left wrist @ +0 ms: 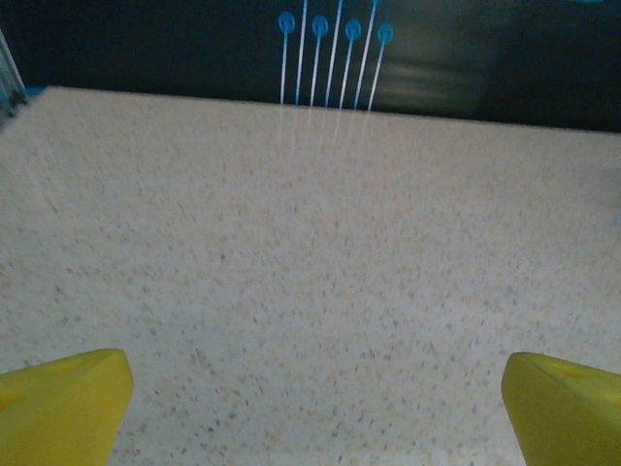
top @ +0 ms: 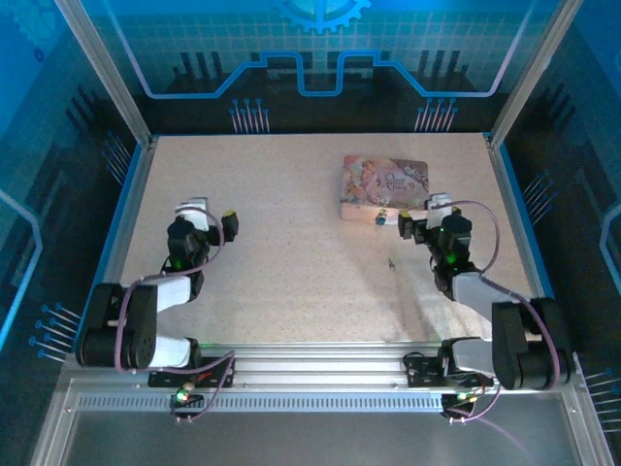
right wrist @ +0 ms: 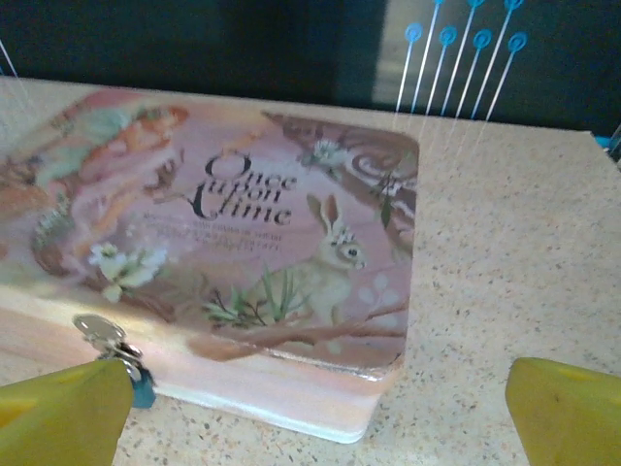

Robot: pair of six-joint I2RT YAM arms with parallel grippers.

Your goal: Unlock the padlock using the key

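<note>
Right wrist, glossy pink rectangular tin, tiny blue padlock on its front, right hand apart, left hand apart.

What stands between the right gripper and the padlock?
Nothing visible. The padlock hangs on the tin's front, right by one finger of the open right gripper.

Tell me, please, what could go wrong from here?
1. The key is a tiny dark sliver lying flat on the speckled table. It may be hard to pinch, and a miss could push it away.
2. The padlock hangs at the front edge of the tin, close to the right arm's fingers. Moving in could knock it or shift the tin.
</note>
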